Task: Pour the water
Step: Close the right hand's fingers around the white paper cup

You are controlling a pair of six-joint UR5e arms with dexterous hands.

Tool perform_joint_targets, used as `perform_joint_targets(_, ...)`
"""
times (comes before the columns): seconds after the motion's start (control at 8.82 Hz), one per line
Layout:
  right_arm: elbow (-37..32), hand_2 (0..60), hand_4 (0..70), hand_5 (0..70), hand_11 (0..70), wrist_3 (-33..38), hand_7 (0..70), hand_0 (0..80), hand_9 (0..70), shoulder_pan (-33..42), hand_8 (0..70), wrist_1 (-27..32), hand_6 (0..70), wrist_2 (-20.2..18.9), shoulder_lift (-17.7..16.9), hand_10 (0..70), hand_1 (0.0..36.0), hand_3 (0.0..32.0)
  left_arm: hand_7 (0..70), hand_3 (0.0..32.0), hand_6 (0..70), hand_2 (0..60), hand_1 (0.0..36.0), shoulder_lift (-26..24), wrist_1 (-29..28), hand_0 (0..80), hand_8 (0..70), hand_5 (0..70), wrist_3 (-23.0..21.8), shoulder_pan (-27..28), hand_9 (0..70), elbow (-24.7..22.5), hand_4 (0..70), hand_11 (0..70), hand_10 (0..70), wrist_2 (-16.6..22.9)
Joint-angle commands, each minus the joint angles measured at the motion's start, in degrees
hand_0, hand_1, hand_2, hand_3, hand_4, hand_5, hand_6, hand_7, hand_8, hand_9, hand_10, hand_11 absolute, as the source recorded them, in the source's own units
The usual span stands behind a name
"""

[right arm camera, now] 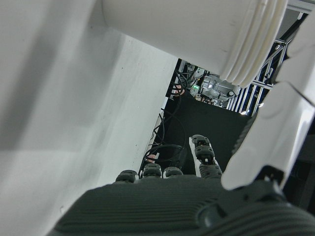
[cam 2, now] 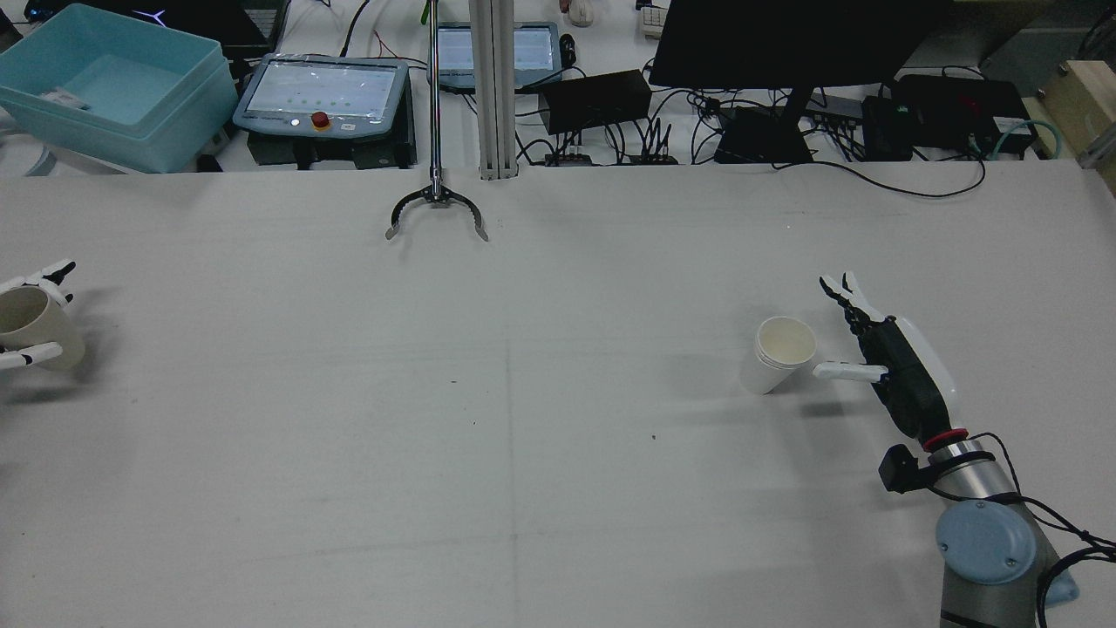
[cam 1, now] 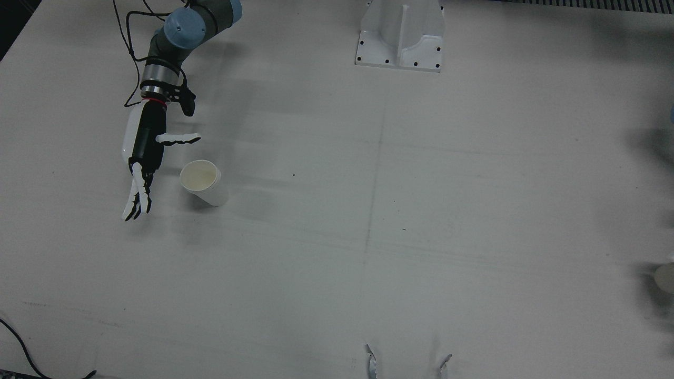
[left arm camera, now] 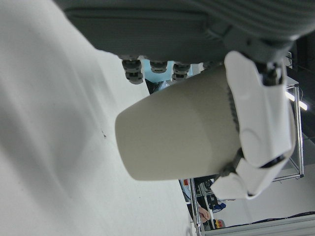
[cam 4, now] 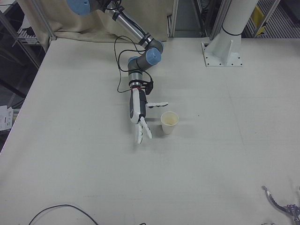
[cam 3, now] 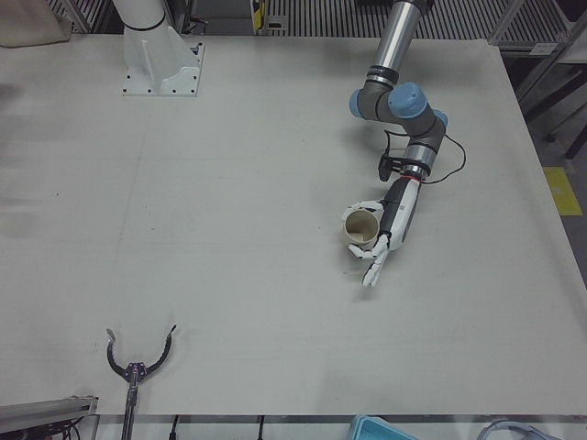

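Left hand [cam 2: 26, 327] grips a paper cup [cam 2: 30, 323] on the left side of the bench. Right hand [cam 2: 881, 358] is open beside the standing white cup [cam 2: 780, 353], not touching. Risk: the outstretched thumb could tip that light cup while closing.

Even overhead light, soft shadows, blurry close-ups.

No legible text or labels

Black claw tool [cam 2: 436, 212] on table [cam 2: 523, 436] far edge; teal bin [cam 2: 113, 83], monitor [cam 2: 798, 39] beyond
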Motion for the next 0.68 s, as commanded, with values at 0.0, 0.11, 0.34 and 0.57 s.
perform_joint_targets(0.0,-1.01,1.6,2.7,0.2,2.0,-4.01,0.0,46.2,1.6,1.05,3.3,-0.73,0.0,-0.03,1.54,0.6,10.6,0.0,9.5,0.0,3.1,60.0,36.0,0.14,0.24,44.8,1.5,66.6,0.03,-0.37,3.3,-0.64,27.1,9.7,4.9,0.00)
perform_joint_targets(0.11,-0.93,1.6,3.2,0.4,1.9,-5.16,0.0,46.5,1.6,1.05,3.3,-0.82,0.2,-0.03,2.50,0.4,11.1,0.0,9.5,0.0,3.1,60.0,36.0,0.14,0.24,45.1,1.5,66.6,0.03,-0.37,3.3,-0.56,27.0,9.7,4.9,0.00)
perform_joint_targets(0.34,-0.84,2.0,3.4,0.3,1.5,-7.10,0.0,46.5,1.4,1.05,3.0,-0.91,0.2,-0.12,3.21,0.2,11.3,0.0,9.3,0.0,3.0,60.0,36.0,0.14,0.33,44.7,1.4,66.1,0.03,-0.29,3.1,-0.21,26.6,9.7,4.9,0.00)
perform_joint_targets(0.57,-0.84,2.5,3.8,0.6,1.2,-8.69,0.0,46.7,1.3,0.27,2.8,-0.91,0.5,-0.12,3.47,0.0,11.5,0.0,9.2,0.0,3.0,60.0,36.0,0.14,0.33,44.0,1.5,65.7,0.03,-0.29,3.2,-0.12,26.4,9.8,5.0,0.00)
